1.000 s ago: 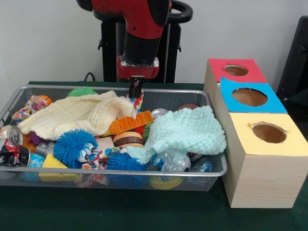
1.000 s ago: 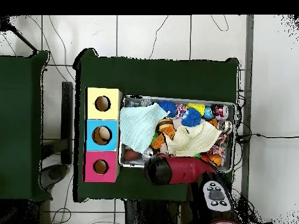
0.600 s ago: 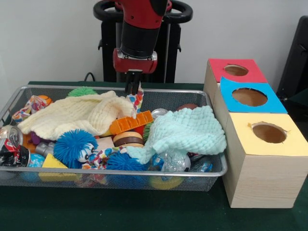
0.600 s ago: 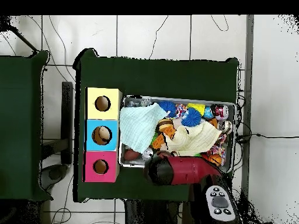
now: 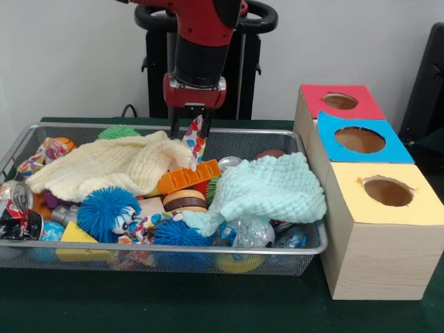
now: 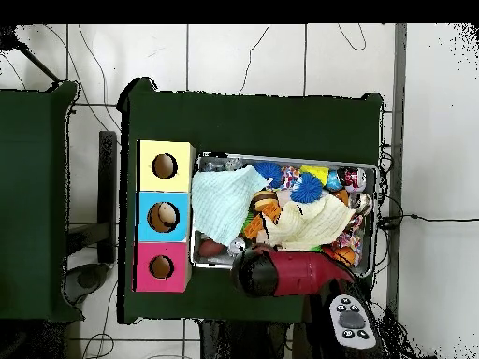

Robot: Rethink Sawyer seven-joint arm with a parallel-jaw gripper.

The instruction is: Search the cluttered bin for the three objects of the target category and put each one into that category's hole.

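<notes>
Fingers point(image 5: 182, 129) of the gripper point(image 5: 191, 130) are open at the top of a spotted cloth toy point(image 5: 197, 142) at the back of the wire bin point(image 5: 305, 243). If gripped, the toy could slip free, or its tail could drag the cream cloth point(image 5: 104, 163) along.

The wire mesh bin point(image 5: 41, 260) sits on the dark green table point(image 5: 173, 305), packed full — a cream cloth point(image 5: 104, 163) and a mint cloth point(image 5: 267, 187) lie over the heap, with blue fuzzy balls point(image 5: 107, 211), an orange plastic piece point(image 5: 189, 177) and a crushed can point(image 5: 14, 205) among the clutter. Just beside it stands a wooden box with three holes — red point(image 5: 340, 101), blue point(image 5: 359, 140), yellow point(image 5: 388, 191). A multicoloured patterned item point(image 5: 196, 142) stands upright at the bin's back, at the pincer point(image 5: 187, 128).
</notes>
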